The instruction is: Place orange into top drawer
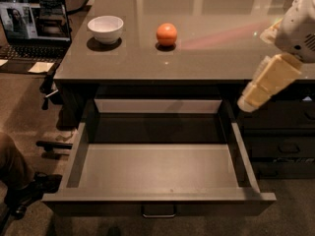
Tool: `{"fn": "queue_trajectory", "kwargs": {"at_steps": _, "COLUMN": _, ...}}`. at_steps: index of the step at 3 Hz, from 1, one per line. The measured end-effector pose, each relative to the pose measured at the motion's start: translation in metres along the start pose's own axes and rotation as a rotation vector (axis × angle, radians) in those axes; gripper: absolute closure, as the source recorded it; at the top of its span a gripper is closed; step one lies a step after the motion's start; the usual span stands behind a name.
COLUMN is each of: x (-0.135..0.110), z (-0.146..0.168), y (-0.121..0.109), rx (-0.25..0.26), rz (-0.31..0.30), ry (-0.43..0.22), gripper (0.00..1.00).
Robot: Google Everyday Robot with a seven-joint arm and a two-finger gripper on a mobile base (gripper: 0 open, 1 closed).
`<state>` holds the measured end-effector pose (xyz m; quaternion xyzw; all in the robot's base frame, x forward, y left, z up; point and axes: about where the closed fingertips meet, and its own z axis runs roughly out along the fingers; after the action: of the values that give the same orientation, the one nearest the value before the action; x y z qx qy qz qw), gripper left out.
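Drawer (157,168) pulled fully open, nearest the camera, pull (158,212) on its front edge. Gripper (268,82) at far right, in the air by the desk's (221,48) front right corner, above and beside the drawer's right wall, holding nothing. It's released. Orange (167,34) sits on the desktop, behind the drawer, well apart from the gripper. Bowl (105,28) near it to the left, not touching. Laptop (34,26) far left.
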<state>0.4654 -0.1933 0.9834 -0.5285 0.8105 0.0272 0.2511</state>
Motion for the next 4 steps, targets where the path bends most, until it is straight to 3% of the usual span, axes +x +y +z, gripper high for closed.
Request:
{"fn": "queue_trajectory", "kwargs": {"at_steps": 1, "x": -0.03, "z": 0.024, "y": -0.008, "rx": 0.003, "rz": 0.16, "ry": -0.132, "gripper": 0.0}}
{"fn": "queue_trajectory", "kwargs": {"at_steps": 2, "x": -0.06, "z": 0.048, "y": -0.026, "rx": 0.064, "rz": 0.319, "ry": -0.218, "gripper": 0.0}}
{"fn": "queue_trajectory", "kwargs": {"at_steps": 3, "x": -0.073, "z": 0.042, "y": -0.045, "rx": 0.118, "rz": 0.406, "ry": -0.289, "gripper": 0.0}}
{"fn": "queue_trajectory", "kwargs": {"at_steps": 4, "x": -0.073, "z": 0.042, "y": -0.045, "rx": 0.118, "rz": 0.406, "ry": -0.289, "gripper": 0.0}}
